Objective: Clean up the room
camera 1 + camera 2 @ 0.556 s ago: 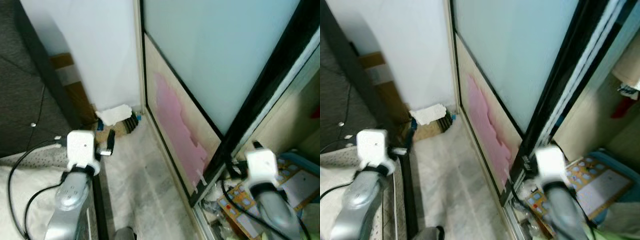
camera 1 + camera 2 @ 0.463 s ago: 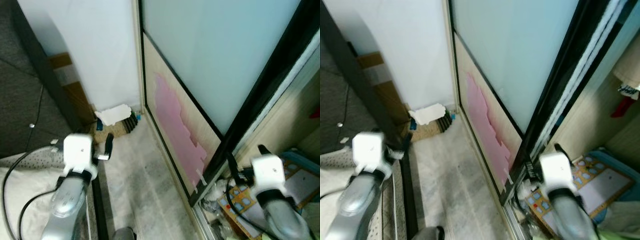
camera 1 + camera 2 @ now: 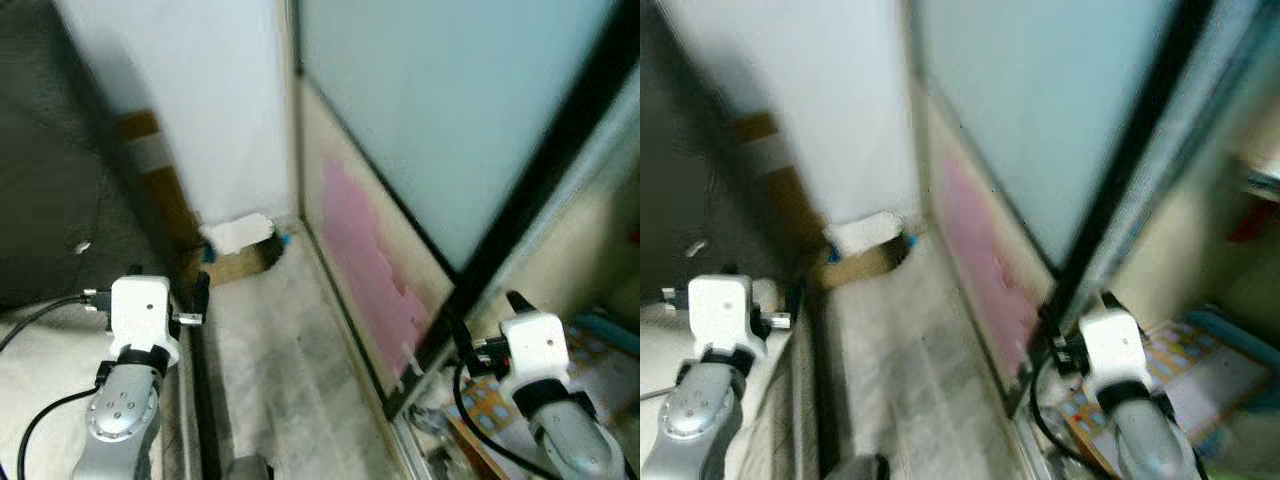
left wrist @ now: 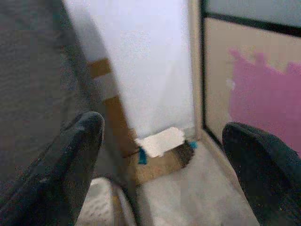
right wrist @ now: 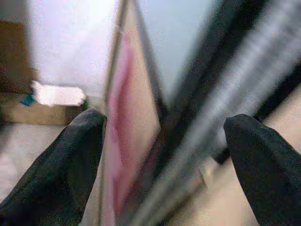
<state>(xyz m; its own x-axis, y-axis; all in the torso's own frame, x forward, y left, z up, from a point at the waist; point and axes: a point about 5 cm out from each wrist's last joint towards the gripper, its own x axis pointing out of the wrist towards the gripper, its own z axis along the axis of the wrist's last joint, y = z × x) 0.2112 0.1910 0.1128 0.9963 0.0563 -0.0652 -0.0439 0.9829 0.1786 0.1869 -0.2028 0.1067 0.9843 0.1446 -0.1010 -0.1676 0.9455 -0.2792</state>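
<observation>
The picture is blurred by motion. A white scrap (image 3: 238,235) lies on a flat brown cardboard piece (image 3: 240,266) in the far corner of the pale floor, with a small blue bit (image 4: 141,156) beside it. My left gripper (image 4: 164,160) is open and empty, held low at the left by the bed edge, facing that corner. My right gripper (image 5: 164,155) is open and empty, low at the right beside the black door frame (image 3: 520,220). A colourful sheet (image 3: 480,410) and other clutter lie on the floor past the frame.
A frosted sliding door with a pink patch (image 3: 370,260) on its lower panel runs along the right of a narrow floor strip (image 3: 280,370). A dark bed frame (image 3: 195,400) and bedding with black cables (image 3: 40,440) bound the left. A white wall closes the far end.
The whole picture has shifted slightly and grown blurred, so the camera has moved. Both arms stay low at the sides, with nothing taken hold of.
</observation>
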